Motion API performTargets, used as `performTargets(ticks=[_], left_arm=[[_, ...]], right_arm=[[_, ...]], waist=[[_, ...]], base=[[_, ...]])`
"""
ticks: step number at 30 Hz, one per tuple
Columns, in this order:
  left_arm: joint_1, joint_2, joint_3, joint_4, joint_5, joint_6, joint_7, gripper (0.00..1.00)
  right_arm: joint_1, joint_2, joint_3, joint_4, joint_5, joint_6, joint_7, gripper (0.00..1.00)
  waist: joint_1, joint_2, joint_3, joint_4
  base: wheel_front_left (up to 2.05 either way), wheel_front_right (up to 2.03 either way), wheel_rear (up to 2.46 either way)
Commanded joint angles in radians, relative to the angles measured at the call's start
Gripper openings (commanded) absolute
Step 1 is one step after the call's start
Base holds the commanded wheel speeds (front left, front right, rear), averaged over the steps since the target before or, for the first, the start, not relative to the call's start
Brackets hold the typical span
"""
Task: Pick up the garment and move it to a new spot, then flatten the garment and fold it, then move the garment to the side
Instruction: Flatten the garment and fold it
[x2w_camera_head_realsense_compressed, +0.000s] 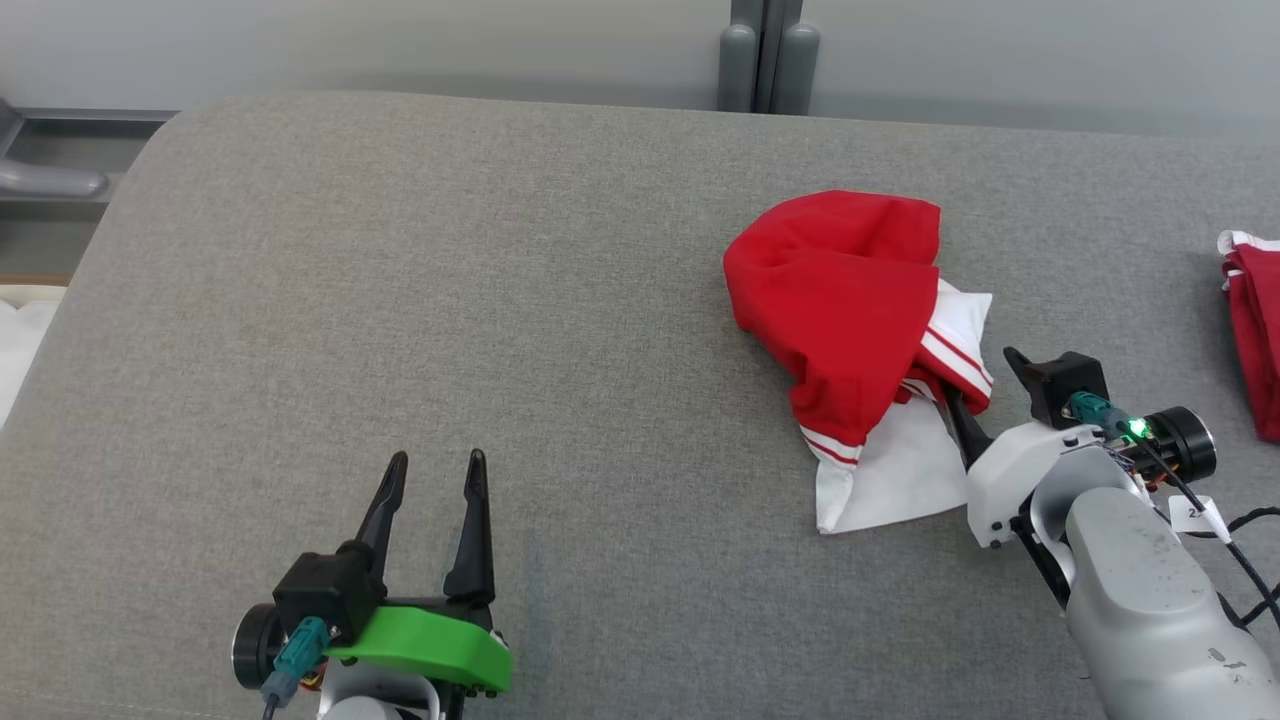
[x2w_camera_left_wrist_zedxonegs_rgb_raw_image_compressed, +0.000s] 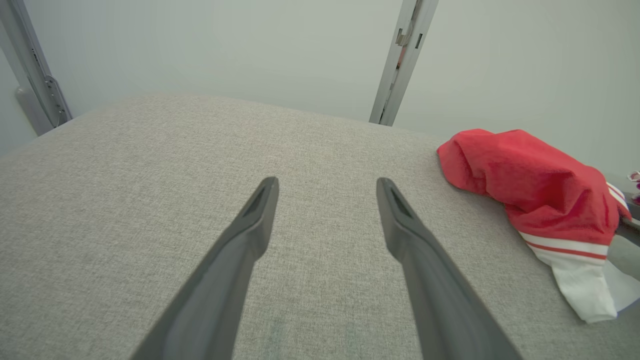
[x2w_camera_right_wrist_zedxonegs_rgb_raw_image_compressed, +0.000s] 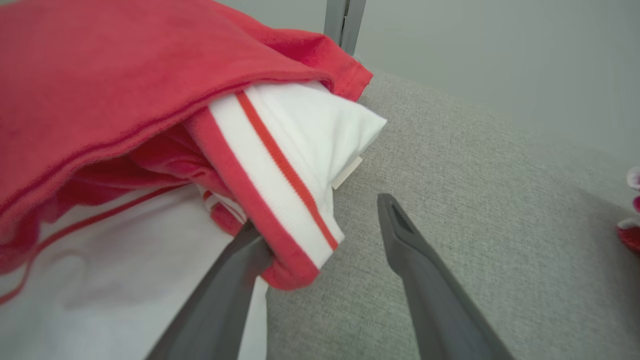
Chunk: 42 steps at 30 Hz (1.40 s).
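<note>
Lying crumpled, garment (x2w_camera_head_realsense_compressed: 830, 290), long axis seemingly near-to-far

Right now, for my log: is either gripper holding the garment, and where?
Nothing is held. The right gripper stands open at the garment's striped edge, one fingertip hidden under it; the left gripper is open, well apart.

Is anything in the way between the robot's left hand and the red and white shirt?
Nothing visible. Only grey cushion lies between the open left gripper and the shirt.
</note>
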Motion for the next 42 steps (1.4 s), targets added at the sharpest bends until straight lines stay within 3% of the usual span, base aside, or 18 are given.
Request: performTargets(ticks=[1,8,21,30,42], left_arm=[[0.001,0.001,0.005,0.002,0.003,-0.003,0.0,1.0],[0.012,0.001,-0.001,0.004,0.006,-0.006,0.0,1.0],[0.024,0.001,-0.015,0.008,0.006,-0.003,0.0,1.0],[0.011,0.001,-0.024,0.007,0.0,-0.006,0.0,1.0],[-0.023,0.001,-0.034,0.012,-0.006,-0.008,0.0,1.0]], right_arm=[[0.018,-0.003,-0.007,-0.02,0.012,-0.002,-0.004,1.0],[0.029,-0.002,-0.035,-0.226,0.11,-0.002,-0.004,1.0],[-0.024,-0.008,-0.054,-0.411,0.194,-0.002,0.1,1.0],[-0.015,0.011,-0.007,-0.255,0.267,-0.002,0.315,1.0],[-0.103,0.044,-0.022,-0.073,0.448,-0.002,0.356,1.0]], waist=[[0.0,0.0,-0.003,-0.003],[0.0,0.0,-0.016,-0.005],[0.0,0.0,-0.038,0.033],[0.0,0.0,-0.021,0.053],[0.0,0.0,0.014,0.095]], base=[[0.0,0.0,0.0],[0.0,0.0,0.0],[0.0,0.0,0.0],[0.0,0.0,0.0],[0.0,0.0,0.0]])
